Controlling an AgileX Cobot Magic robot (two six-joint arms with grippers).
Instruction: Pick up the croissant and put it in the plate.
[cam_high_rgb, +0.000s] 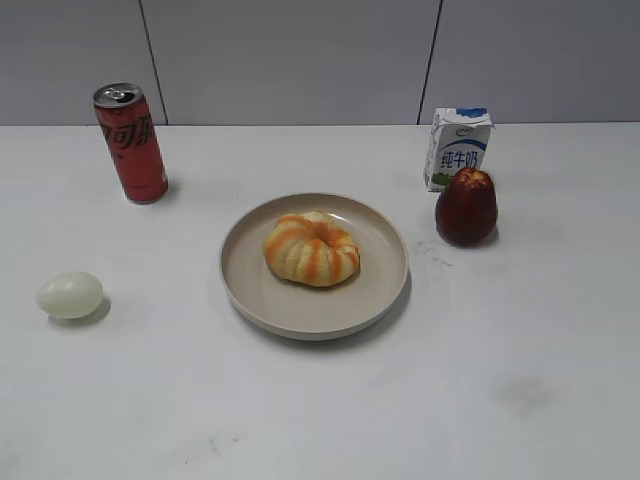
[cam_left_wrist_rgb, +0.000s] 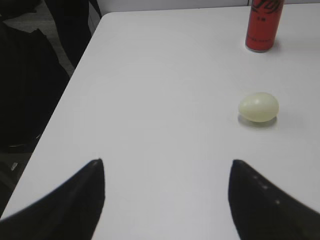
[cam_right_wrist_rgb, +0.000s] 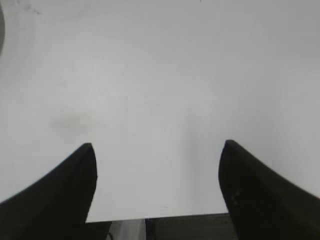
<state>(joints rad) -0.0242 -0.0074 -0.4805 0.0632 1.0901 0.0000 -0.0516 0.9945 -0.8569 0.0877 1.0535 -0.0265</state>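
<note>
Plate (cam_high_rgb: 385, 290): round, beige, raised rim; lay near the middle of the white table (cam_high_rgb: 320, 420); taken as the landmark for all places below.
Croissant (cam_high_rgb: 311, 249): orange and cream stripes, lobed; rested inside the plate, slightly toward its far half, clear of the rim on every side.
Red can (cam_high_rgb: 131, 142): upright, far-left of the plate, well apart from it.
Egg (cam_high_rgb: 70, 295): pale, lay on the table left of the plate, well apart; in the left wrist view it sat ahead and to the right of the fingertips.
Milk carton (cam_high_rgb: 457, 147): upright, far-right of the plate, near the back wall.
Dark red fruit (cam_high_rgb: 466, 207): stood just in front of the carton, right of the plate, near its rim but not touching.
Left gripper (cam_left_wrist_rgb: 167, 170): spread wide, nothing between its fingers; hung over bare table near the left table edge, away from the plate.
Right gripper (cam_right_wrist_rgb: 157, 150): spread wide, nothing held; hung over bare table beside the near edge.
Open room: broad bare tabletop in front of the plate and to both sides.
</note>
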